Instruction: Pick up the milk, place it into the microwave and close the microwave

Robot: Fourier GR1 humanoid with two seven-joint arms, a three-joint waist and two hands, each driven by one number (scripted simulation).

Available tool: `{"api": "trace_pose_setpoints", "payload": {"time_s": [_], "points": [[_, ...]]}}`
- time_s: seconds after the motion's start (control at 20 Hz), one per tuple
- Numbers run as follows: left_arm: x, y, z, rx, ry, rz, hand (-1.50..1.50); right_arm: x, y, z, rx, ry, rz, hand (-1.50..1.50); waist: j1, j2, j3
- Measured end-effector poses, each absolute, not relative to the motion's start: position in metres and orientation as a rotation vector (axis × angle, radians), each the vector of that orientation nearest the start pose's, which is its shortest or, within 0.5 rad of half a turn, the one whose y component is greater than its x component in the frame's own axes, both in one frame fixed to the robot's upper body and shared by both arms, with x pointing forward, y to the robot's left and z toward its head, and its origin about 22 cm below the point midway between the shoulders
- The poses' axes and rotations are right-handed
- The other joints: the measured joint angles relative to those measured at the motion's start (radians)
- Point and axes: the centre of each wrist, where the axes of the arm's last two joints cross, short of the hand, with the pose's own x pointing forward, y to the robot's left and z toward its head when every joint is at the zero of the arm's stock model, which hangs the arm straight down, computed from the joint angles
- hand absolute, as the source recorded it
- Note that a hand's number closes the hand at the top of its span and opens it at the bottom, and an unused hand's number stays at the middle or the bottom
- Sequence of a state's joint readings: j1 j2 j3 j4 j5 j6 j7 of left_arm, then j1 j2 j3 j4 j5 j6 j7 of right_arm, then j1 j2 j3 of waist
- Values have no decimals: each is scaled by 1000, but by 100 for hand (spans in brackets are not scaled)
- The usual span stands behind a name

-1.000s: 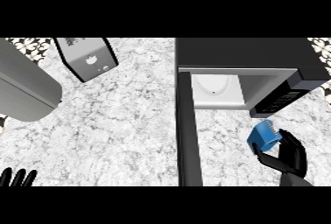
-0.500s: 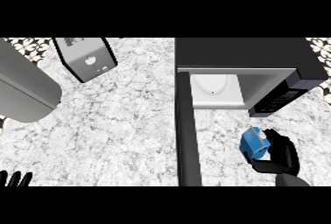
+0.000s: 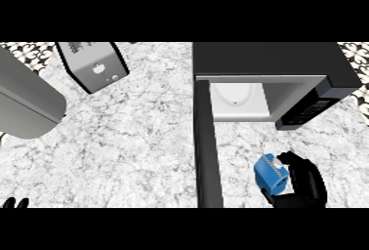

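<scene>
Milk in hand, not yet in the microwave.

We see the right hand (image 3: 301,181) curled round the blue milk (image 3: 271,172) carton, held in front of the microwave (image 3: 274,73), short of its open cavity and just right of the open door (image 3: 206,146). The left hand (image 3: 14,203) barely shows, far left of the microwave; we cannot tell its fingers. We judge the pick done; left are putting the milk in and shutting the door.
</scene>
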State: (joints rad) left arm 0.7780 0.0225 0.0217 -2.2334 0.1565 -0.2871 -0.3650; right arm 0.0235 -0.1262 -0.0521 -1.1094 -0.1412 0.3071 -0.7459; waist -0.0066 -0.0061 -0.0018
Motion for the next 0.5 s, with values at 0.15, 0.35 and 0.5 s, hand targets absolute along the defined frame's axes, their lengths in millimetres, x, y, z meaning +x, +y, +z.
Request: {"api": "trace_pose_setpoints", "payload": {"time_s": [0.15,0.35,0.5], "points": [[60,278,58,6,-1905,36,-150,196,-274,-83,247,-1853,-17,150,0,1,0],[59,285,59,-4,-1908,43,-150,181,-256,-51,251,-1845,-43,150,1,2,0],[58,288,57,-6,-1906,44,-150,173,-233,-31,248,-1832,-68,150,3,2,1]]}}
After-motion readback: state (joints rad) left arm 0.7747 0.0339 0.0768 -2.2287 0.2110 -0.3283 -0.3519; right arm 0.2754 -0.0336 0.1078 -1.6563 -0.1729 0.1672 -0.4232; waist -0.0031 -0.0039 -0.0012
